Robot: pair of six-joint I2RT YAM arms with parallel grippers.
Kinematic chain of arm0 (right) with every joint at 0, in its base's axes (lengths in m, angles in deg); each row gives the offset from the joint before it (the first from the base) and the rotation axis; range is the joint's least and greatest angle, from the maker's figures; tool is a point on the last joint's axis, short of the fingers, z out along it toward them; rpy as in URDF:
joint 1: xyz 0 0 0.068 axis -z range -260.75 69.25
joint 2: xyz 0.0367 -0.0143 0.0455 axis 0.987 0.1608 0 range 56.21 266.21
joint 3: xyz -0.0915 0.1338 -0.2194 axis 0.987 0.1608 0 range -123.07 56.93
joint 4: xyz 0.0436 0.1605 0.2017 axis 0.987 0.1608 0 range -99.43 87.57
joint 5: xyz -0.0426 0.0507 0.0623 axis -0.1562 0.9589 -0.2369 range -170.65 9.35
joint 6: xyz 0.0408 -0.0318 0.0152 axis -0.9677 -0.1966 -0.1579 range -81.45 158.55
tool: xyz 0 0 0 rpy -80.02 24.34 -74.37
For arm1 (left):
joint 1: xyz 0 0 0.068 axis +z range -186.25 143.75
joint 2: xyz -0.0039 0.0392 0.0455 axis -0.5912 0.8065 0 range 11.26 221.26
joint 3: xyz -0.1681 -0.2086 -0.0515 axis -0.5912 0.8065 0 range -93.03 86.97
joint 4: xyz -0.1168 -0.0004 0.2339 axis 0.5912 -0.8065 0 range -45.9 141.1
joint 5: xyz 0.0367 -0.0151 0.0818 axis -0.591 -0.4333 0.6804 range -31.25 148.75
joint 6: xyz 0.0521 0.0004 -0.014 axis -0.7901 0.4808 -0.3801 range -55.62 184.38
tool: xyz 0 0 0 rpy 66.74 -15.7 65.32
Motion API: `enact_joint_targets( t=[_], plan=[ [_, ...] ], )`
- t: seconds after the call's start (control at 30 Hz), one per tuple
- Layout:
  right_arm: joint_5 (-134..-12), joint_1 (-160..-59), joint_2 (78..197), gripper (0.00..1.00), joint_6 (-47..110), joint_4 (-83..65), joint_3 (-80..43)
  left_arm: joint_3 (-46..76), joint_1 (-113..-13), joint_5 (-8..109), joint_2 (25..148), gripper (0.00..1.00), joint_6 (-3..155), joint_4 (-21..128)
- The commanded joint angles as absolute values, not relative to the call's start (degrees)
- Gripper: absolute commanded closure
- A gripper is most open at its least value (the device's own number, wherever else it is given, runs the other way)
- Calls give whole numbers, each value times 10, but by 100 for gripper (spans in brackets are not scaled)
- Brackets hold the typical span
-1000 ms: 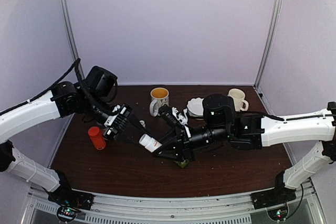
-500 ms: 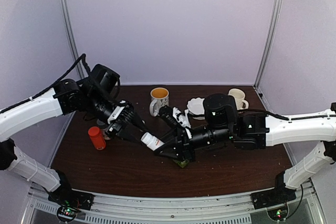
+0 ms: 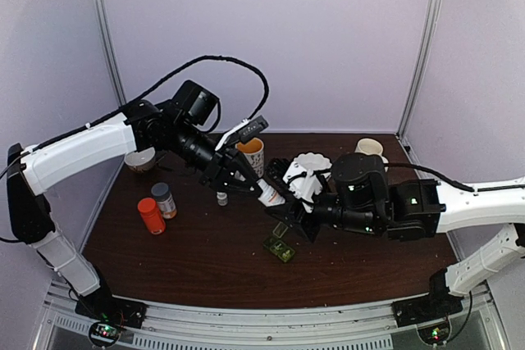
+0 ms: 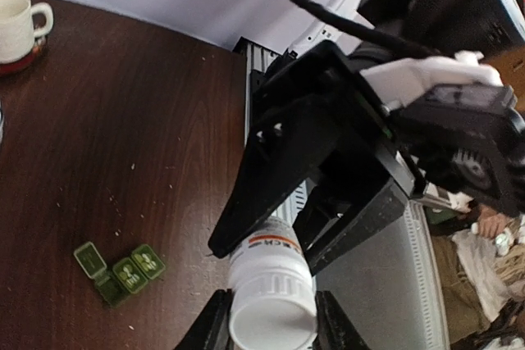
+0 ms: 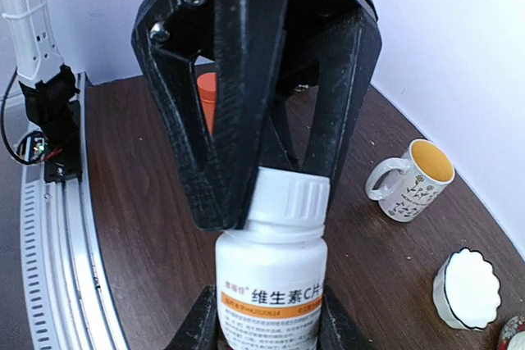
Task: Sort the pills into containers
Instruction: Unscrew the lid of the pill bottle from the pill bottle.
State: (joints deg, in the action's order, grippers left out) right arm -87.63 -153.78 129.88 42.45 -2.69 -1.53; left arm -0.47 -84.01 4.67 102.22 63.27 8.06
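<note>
A: Where's the white bottle (image 3: 271,196)?
B: Midair, slanted; the left gripper (image 4: 271,324) clamps its cap, the right gripper (image 5: 269,319) grips its body.
A: Pill box (image 3: 280,248)?
B: On the table (image 3: 205,272) nearby, lying diagonally.

The white bottle (image 5: 271,284) is cut off at the lower edge; pills (image 4: 129,273) in the pill box (image 4: 107,286) cannot be counted.

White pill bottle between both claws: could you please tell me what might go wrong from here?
In mid-air, the left claw grips the ridged white cap and the right claw the white plastic pill bottle. If the cap frees suddenly, pills may spill beside the small dark-green pill box.
</note>
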Motion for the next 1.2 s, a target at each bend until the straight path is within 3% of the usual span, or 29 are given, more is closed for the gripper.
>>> enact_joint_targets(
  t=[0.0,0.1,0.23,0.3,0.4,0.5,0.77,1.03,1.17],
  plan=[
    [-992,-1549,1311,100,481,-36,-8,5,-854,9,1026,82,818,121],
    [-1017,-1550,1314,100,477,-38,-6,18,-854,15,1020,77,853,149],
    [-1034,-1550,1313,100,466,-48,2,24,-854,20,1013,62,857,175],
    [-1027,-1550,1308,100,460,-56,9,32,-854,24,1006,49,857,193],
    [-1001,-1551,1297,100,454,-68,18,39,-854,41,996,18,842,204],
    [-977,-1551,1290,100,447,-72,21,37,-853,41,985,4,790,183],
    [-925,-1550,1256,100,431,-92,41,46,-846,135,928,2,604,112],
    [-742,-1522,1240,100,389,-82,36,247,-847,125,751,2,392,328],
    [-630,-1504,1244,100,365,-65,23,280,-847,87,708,2,268,342]
  ],
)
